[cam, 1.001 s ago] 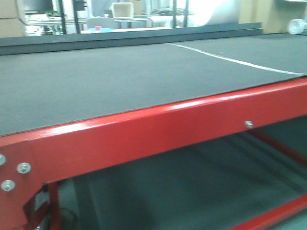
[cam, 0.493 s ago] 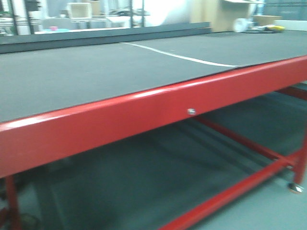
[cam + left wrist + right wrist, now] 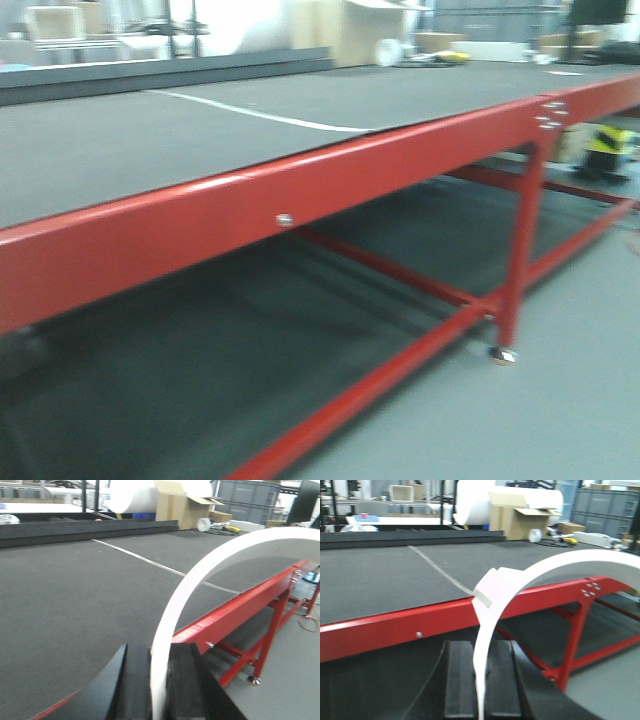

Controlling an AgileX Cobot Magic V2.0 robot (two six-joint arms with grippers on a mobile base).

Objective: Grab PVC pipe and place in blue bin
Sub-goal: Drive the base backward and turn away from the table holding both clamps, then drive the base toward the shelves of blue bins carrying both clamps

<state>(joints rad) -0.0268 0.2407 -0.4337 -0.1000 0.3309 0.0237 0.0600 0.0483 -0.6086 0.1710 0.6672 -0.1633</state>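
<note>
**Left gripper** [image 3: 160, 652]: black fingers drawn narrow, with a white arc [image 3: 200, 575] rising from the slit. You cannot tell whether the arc is pinched or only mounted there. No pipe in it.

**Worktop** [image 3: 120, 150]: dark mat on a red frame [image 3: 200, 225]. A white line [image 3: 250, 115] runs from the far edge toward your near edge.

**Beyond the far edge:**
- white roll [image 3: 132, 495]
- cardboard box [image 3: 180, 507], flaps open, contents hidden
- grey crates [image 3: 250, 500], stacked, contents hidden

**Right gripper** [image 3: 481, 647]: likewise narrow about its own white arc [image 3: 545, 565]. No pipe in it.

**PVC pipe:** in none of your views.

**Blue bin:** not identified. A blue patch beside the roll is too small to call.

**Judgement:** both arms look tucked low for travel rather than for reaching. You have yet to find the pipe, so nothing can be grasped from here.
</note>
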